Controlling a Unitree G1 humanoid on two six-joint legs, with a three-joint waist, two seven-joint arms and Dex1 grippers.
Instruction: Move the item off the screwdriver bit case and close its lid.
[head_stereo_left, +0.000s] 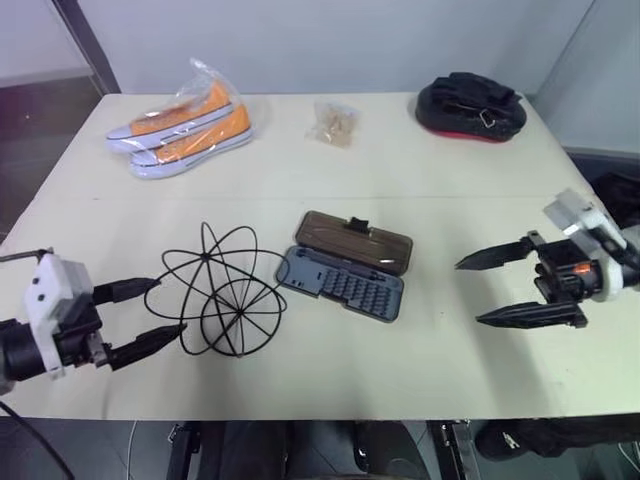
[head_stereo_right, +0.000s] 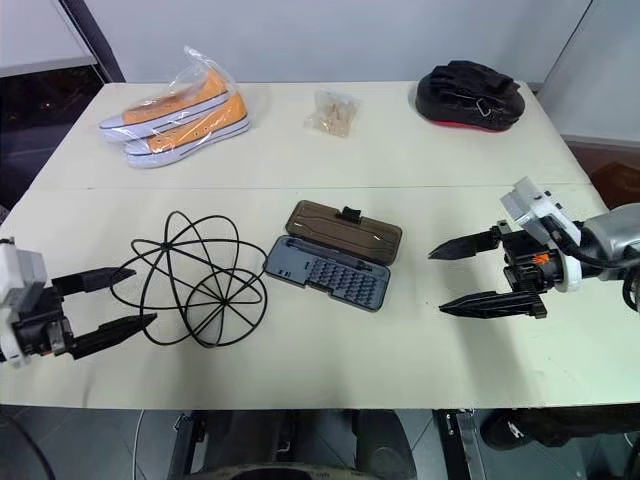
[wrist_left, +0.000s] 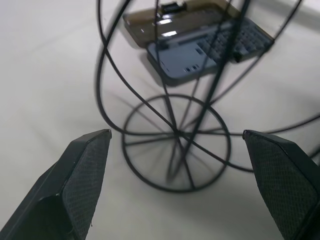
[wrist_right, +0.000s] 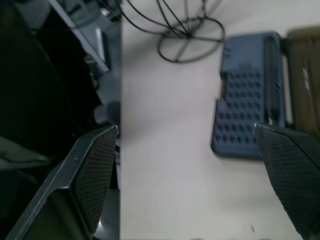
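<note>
At the near left of the table (head_stereo_left: 420, 370) the left gripper (head_stereo_left: 150, 315) hovers with its two black fingers spread wide and a hoop reaching in between them, its tips at the left side of the wire sphere (head_stereo_left: 220, 290); whether they touch the hoops cannot be told. The sphere stands on the tabletop just left of the screwdriver bit case (head_stereo_left: 345, 265), its right-hand hoops seeming to reach over the case's near left corner. At the right, well apart from the case, the right gripper (head_stereo_left: 500, 290) points toward it, likewise wide open but empty. The case lies open, grey-blue tray nearer, the lid (head_stereo_left: 357, 240) folded flat on the far side. The step in hand appears to be clearing the sphere; the next move likely calls for the left fingers to pinch a hoop and draw it leftward, before the lid is swung over the tray. Farther off lie bagged orange sneakers (head_stereo_left: 180, 125) and a black-and-red pouch (head_stereo_left: 470, 105).
</note>
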